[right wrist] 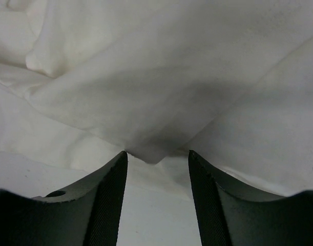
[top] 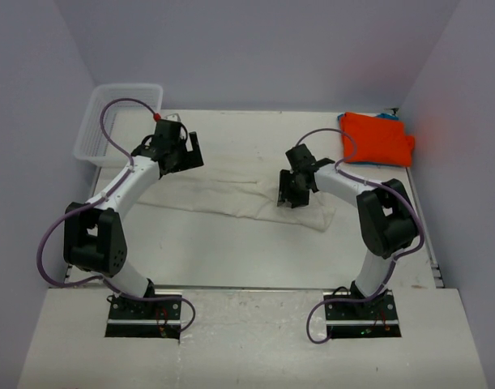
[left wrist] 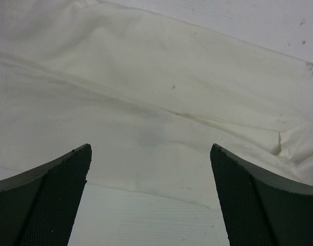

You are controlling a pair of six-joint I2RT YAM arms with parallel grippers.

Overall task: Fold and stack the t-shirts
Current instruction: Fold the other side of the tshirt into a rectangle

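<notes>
1. Currently my left gripper (left wrist: 150,149) is spread wide and holds nothing. The cream t-shirt (left wrist: 146,92) lies just ahead of its fingertips, with bare tabletop (left wrist: 146,215) under the gap.
2. My right gripper (right wrist: 156,156) stands half-spread, not clamped, and a corner of that shirt pokes between its tips.
3. Off to that gripper's right lies the folded orange t-shirt (top: 375,139), with the blue t-shirt (top: 386,116) peeking out behind.

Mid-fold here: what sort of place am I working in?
Probably a lab robot cell, not a home: plain pale walls box in a white table, two arm bases are bolted at its near edge, and the props are a mesh basket, a cream t-shirt and an orange t-shirt.
</notes>
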